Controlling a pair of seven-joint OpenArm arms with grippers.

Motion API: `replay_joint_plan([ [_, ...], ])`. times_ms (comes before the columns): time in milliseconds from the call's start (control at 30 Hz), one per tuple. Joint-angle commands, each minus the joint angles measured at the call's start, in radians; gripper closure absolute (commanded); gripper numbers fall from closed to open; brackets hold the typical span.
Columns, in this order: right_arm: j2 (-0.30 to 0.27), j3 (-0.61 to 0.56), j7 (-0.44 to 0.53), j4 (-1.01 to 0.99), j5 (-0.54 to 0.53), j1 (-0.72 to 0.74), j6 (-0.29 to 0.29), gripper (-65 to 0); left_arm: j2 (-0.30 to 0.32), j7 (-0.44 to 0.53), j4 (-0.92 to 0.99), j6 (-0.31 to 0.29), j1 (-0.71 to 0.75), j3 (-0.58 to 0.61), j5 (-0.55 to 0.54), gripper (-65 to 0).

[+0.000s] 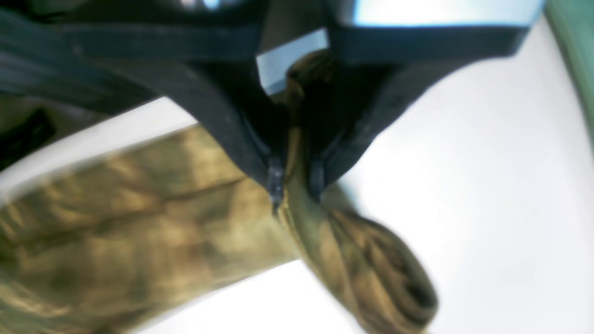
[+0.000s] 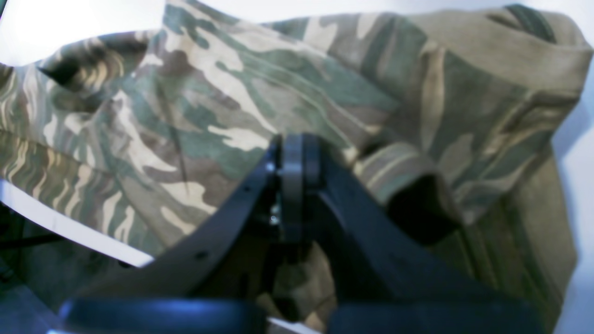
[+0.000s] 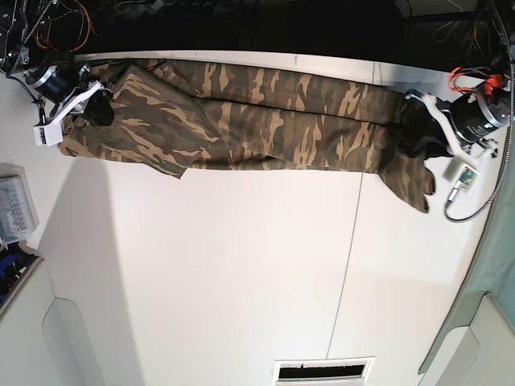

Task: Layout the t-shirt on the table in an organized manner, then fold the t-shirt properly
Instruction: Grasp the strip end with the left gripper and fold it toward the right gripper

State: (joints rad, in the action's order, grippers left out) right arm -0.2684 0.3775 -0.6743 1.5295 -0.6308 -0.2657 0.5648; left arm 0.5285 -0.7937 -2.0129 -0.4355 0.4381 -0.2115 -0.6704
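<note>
Stretched in a long rumpled band along the far edge of the white tabletop (image 3: 241,273): the camouflage t-shirt (image 3: 257,121), its far side visible against a thin strip of bare tabletop, collar and sleeves hard to pick out among the folds. At the base view's right end, left fingers (image 1: 295,185) narrowed onto a bunched ridge of the cloth, a loose lobe hanging past them, all badly blurred in the wrist view. At the other end, right fingers (image 2: 292,153) pressed together over the crumpled cloth, with no telling whether any fabric sits between them.
</note>
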Motion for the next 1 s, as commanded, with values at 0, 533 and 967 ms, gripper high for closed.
replay_joint_plan([
  [0, -0.013, 0.005, 0.016, 0.013, -0.014, 0.008, 0.008, 0.0, -0.002, 0.032, -0.053, -0.005, -0.003, 0.030, -0.008, 0.0],
  [533, -0.012, 0.026, 0.014, 0.014, 0.002, 0.010, 0.007, -14.5, -0.281, 0.160, 0.263, -0.002, -0.173, 0.495, 0.271, -28.2],
  [967, -0.056, 0.296, -0.018, -0.023, -0.071, 0.027, 0.007, -43.7, -0.313, 0.153, 0.266, -0.002, -0.178, 0.572, 0.271, -28.4],
])
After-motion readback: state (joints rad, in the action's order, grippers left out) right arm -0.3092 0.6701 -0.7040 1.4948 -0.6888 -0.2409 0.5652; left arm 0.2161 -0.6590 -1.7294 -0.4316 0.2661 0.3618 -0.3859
